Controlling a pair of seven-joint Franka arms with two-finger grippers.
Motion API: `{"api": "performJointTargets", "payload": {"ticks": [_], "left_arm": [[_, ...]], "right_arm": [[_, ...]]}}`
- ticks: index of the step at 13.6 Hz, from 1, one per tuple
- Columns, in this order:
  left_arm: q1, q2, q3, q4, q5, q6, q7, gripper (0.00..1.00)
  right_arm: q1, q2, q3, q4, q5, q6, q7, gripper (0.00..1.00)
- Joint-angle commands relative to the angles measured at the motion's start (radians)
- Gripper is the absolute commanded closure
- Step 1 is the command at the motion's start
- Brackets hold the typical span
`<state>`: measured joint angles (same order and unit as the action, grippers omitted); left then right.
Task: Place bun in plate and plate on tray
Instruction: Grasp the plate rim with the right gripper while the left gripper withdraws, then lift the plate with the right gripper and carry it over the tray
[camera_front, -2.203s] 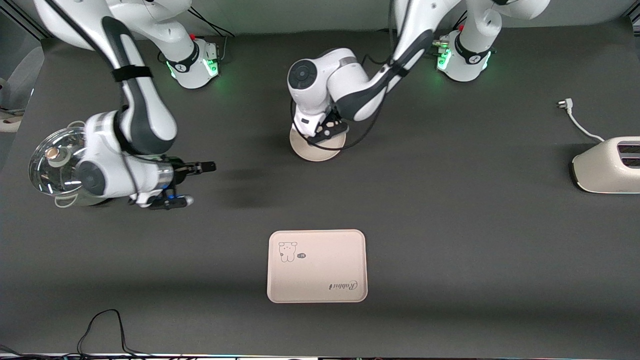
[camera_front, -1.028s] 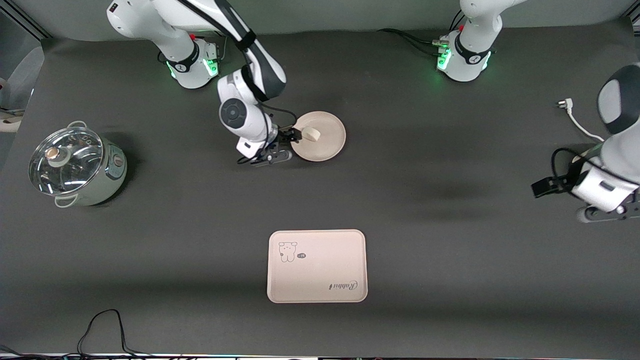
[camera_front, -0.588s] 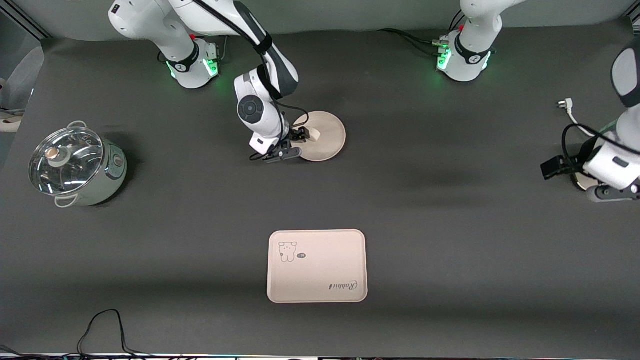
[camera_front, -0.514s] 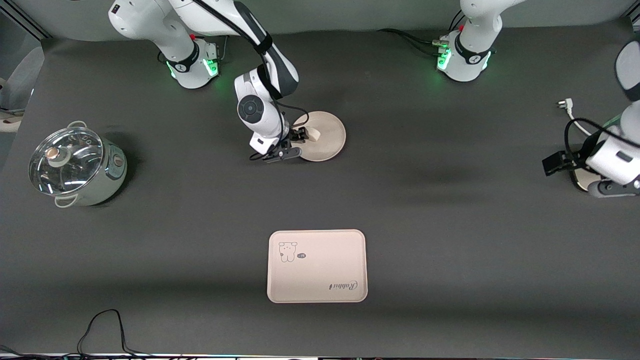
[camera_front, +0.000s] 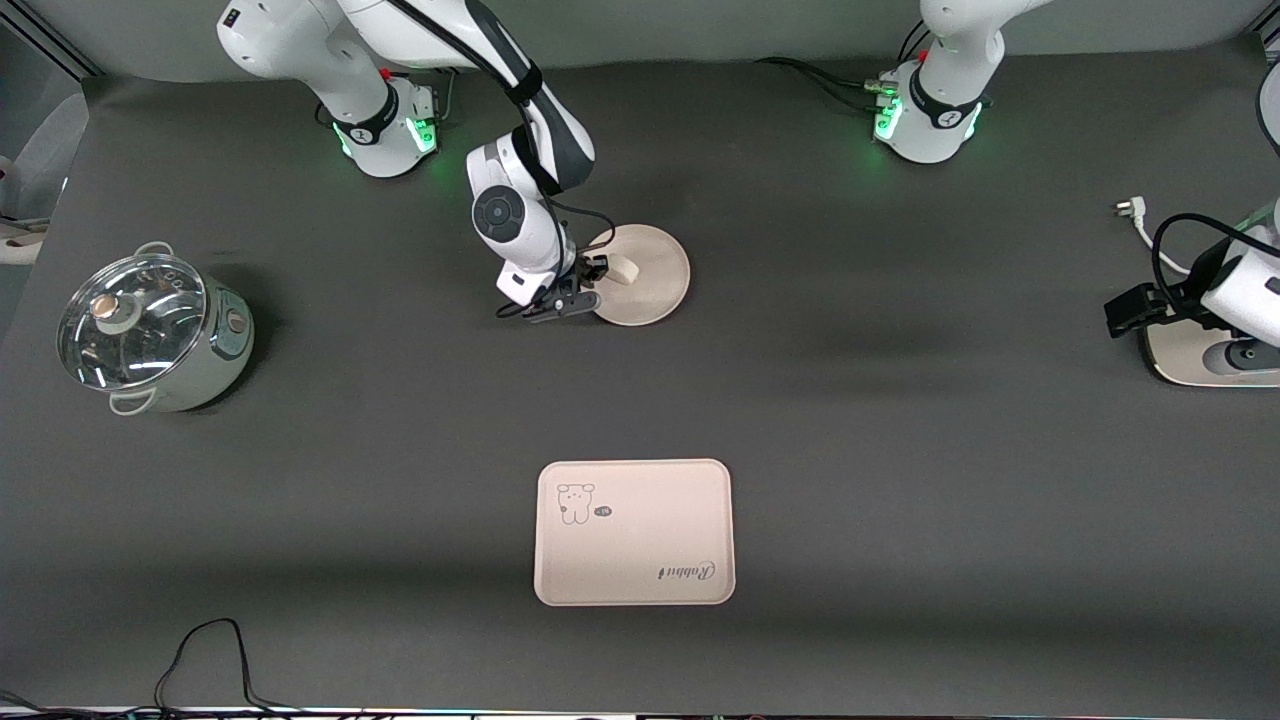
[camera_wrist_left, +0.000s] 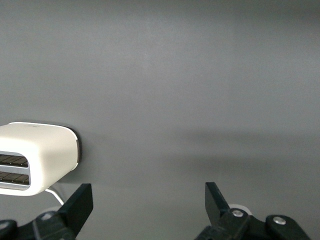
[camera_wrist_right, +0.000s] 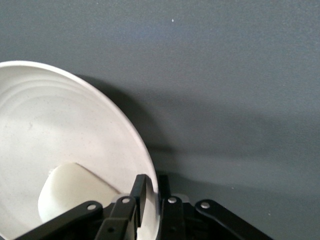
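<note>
Cream plate (camera_front: 640, 274) sits on the bench near its middle, toward the edge where my bases stand, with the bun (camera_front: 622, 270) lying in it. My right hand (camera_front: 590, 283) is clamped on the plate's rim beside the bun. My left hand (camera_wrist_left: 149, 200) hangs with fingers apart over the toaster (camera_wrist_left: 35, 155) at the left arm's end. Nearer the camera lies the tray (camera_front: 634, 532).

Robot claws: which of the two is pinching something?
The right gripper, shut on the rim of the round cream-beige plate holding the small cream-white bun. The left gripper hangs open over the white toaster, holding nothing.
</note>
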<state>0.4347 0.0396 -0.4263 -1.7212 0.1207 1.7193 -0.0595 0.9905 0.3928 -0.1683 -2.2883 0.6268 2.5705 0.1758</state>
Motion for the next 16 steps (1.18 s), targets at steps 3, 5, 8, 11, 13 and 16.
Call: {"api": "performJointTargets", "payload": {"ticks": [3, 5, 8, 11, 13, 16], "left_arm": [[-0.001, -0.038, 0.004, -0.043, -0.021, 0.006, 0.023, 0.00], [-0.001, -0.035, 0.004, -0.043, -0.021, 0.010, 0.023, 0.00], [0.001, -0.032, 0.004, -0.043, -0.021, 0.017, 0.023, 0.00], [-0.001, -0.037, 0.004, -0.041, -0.021, 0.017, 0.021, 0.00], [0.002, -0.038, 0.004, -0.040, -0.021, 0.017, 0.021, 0.00], [0.002, -0.037, 0.004, -0.041, -0.021, 0.017, 0.021, 0.00]], "right_arm": [[0.014, -0.026, -0.055, -0.005, 0.021, 0.008, 0.001, 1.00], [0.014, -0.060, -0.100, 0.007, 0.008, -0.039, -0.002, 1.00], [0.016, -0.080, -0.209, 0.134, -0.063, -0.237, 0.002, 1.00], [0.011, -0.071, -0.333, 0.321, -0.111, -0.448, -0.002, 1.00], [-0.003, -0.051, -0.408, 0.464, -0.111, -0.573, -0.005, 1.00], [-0.119, 0.027, -0.419, 0.747, -0.105, -0.772, -0.005, 1.00]]}}
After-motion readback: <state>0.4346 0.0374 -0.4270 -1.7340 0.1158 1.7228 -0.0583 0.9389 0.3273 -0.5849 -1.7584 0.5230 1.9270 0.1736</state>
